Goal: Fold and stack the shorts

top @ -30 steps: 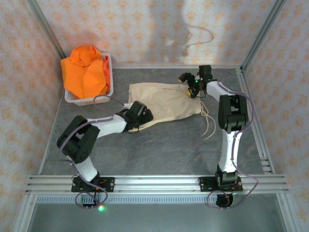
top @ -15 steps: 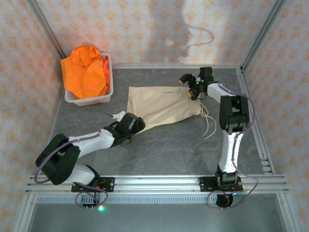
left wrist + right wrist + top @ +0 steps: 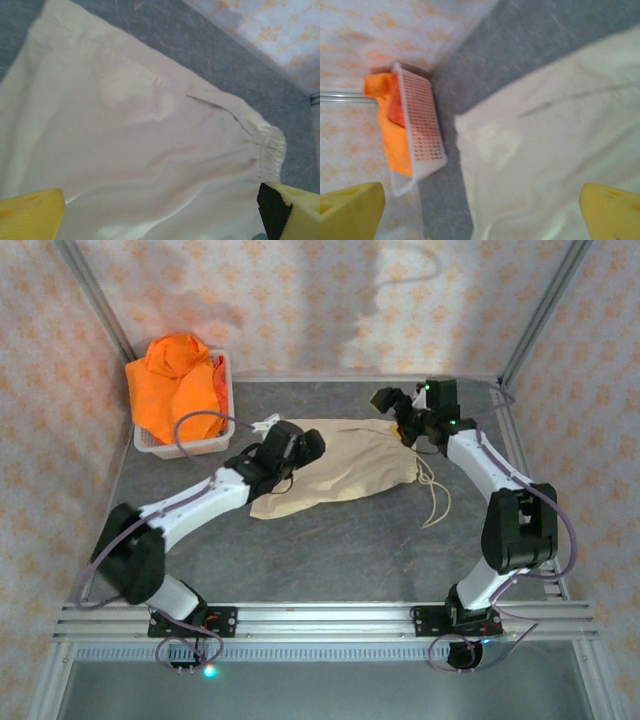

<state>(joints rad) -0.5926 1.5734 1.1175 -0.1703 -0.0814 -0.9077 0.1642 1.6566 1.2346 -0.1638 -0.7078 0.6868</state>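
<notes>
Beige shorts (image 3: 355,465) lie flat on the grey table, their drawstring (image 3: 437,495) trailing to the right. My left gripper (image 3: 305,443) hovers open over their far left part; its yellow fingertips (image 3: 30,212) frame bare cloth (image 3: 140,140) and the elastic waistband (image 3: 270,145). At the shorts' far right end my right gripper (image 3: 393,408) stands open above them, with nothing between its fingers (image 3: 612,212) and beige cloth (image 3: 560,150) below. Orange shorts (image 3: 175,390) are piled in the basket and show over its wall (image 3: 387,125) from the right wrist.
The white mesh basket (image 3: 190,448) stands at the back left corner, its wall (image 3: 422,135) seen from the right wrist. Aluminium frame posts and patterned walls close in the table. Bare grey table lies in front of the shorts (image 3: 340,550).
My left arm swung from the shorts' near left edge up to their far left part. The right arm drew up, its elbow bending out to the right, its gripper opening a little wider at the right end. The shorts' left corner shifted nearer.
</notes>
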